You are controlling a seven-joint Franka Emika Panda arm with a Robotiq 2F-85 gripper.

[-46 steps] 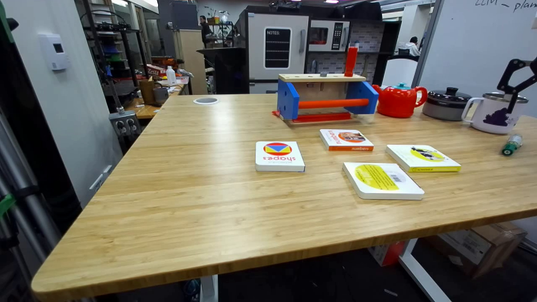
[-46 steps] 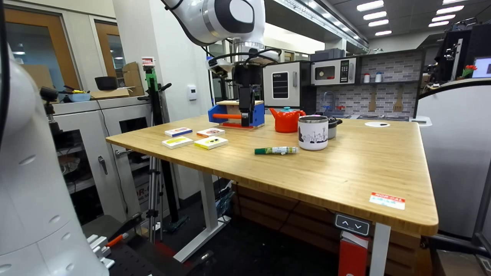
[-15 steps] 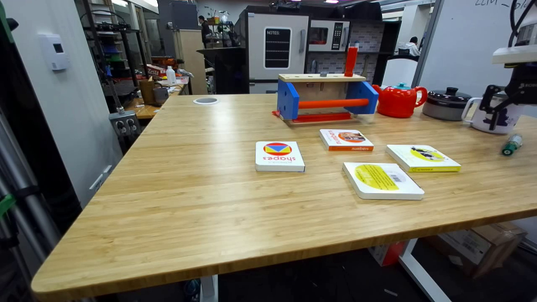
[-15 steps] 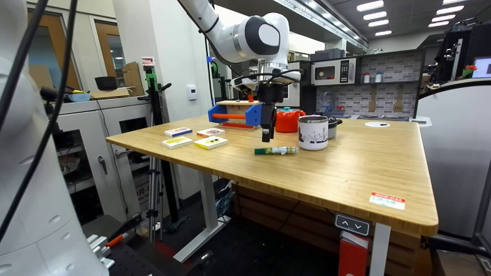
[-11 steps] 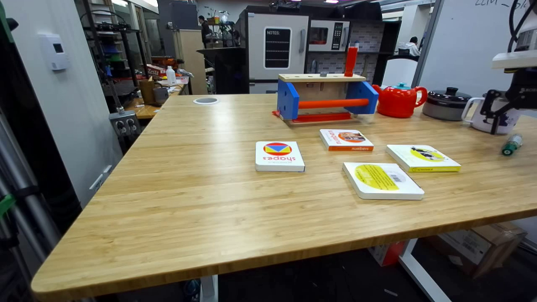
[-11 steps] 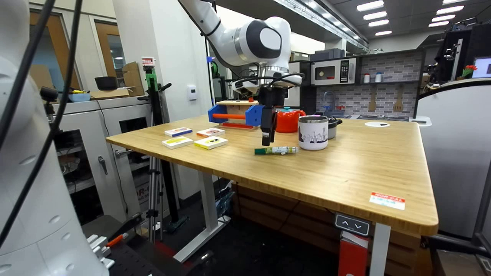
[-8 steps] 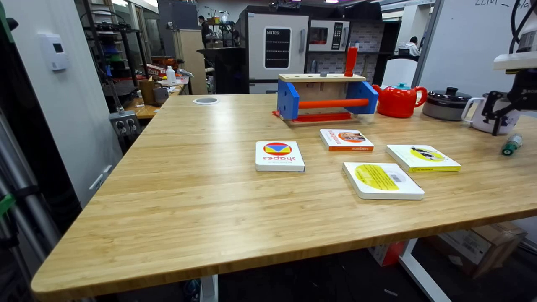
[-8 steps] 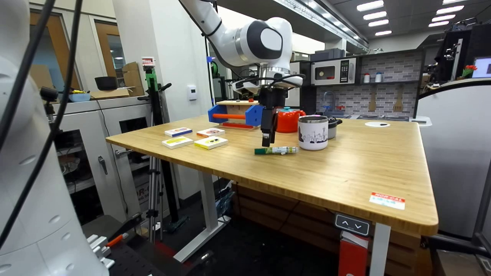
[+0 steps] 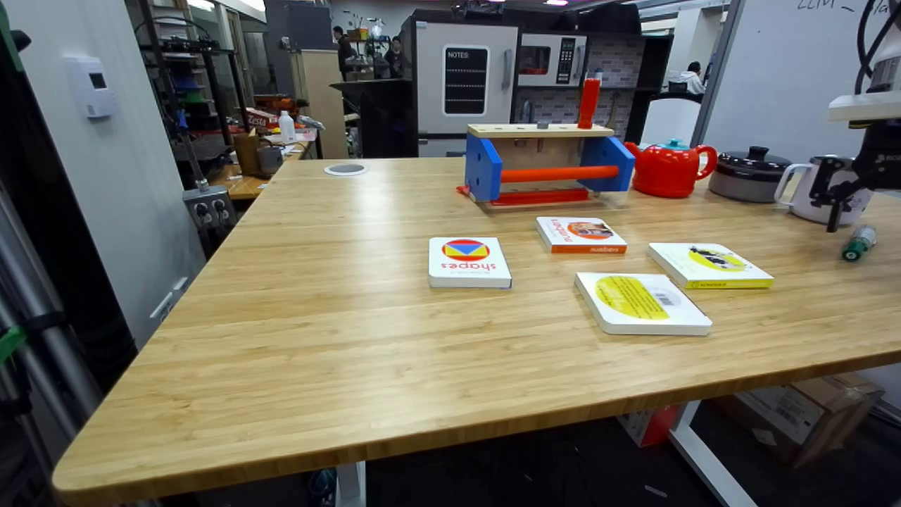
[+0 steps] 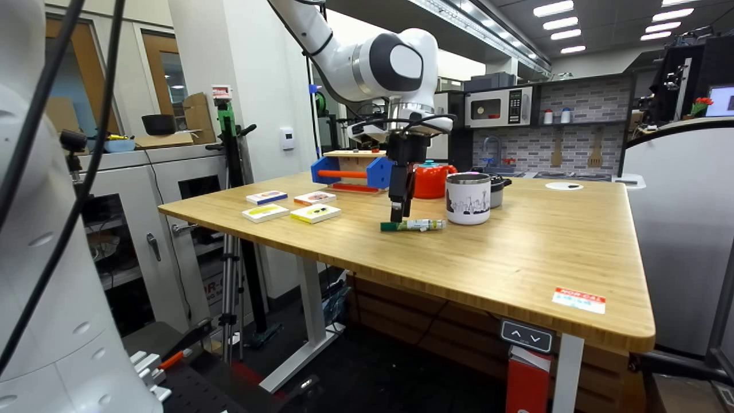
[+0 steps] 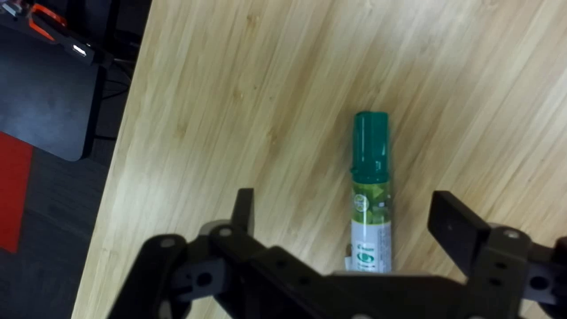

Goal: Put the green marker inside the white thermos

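Note:
The green marker lies flat on the table, with a dark green cap and a white and green label; it shows in both exterior views (image 9: 859, 243) (image 10: 427, 225) and the wrist view (image 11: 371, 199). My gripper (image 10: 398, 218) points down just above the marker near its cap end. In the wrist view my gripper (image 11: 347, 212) is open, with the marker between its fingers and touching neither. The marker's white end is hidden behind the gripper body. The white thermos (image 10: 469, 201) stands upright close to the marker's white end; in an exterior view the thermos (image 9: 802, 201) is partly hidden by the gripper.
A red teapot (image 9: 672, 172) and a grey pot with a black lid (image 9: 750, 176) stand behind the thermos. A blue and red toy bench (image 9: 556, 172) stands further along. Several board books (image 9: 643, 303) lie on the table (image 10: 516, 258). The wrist view shows the table's edge at left.
Over three seconds my gripper has moved from in front of the toy bench to over the marker and lowered. In the last half second it has lowered slightly. The marker and thermos have not moved.

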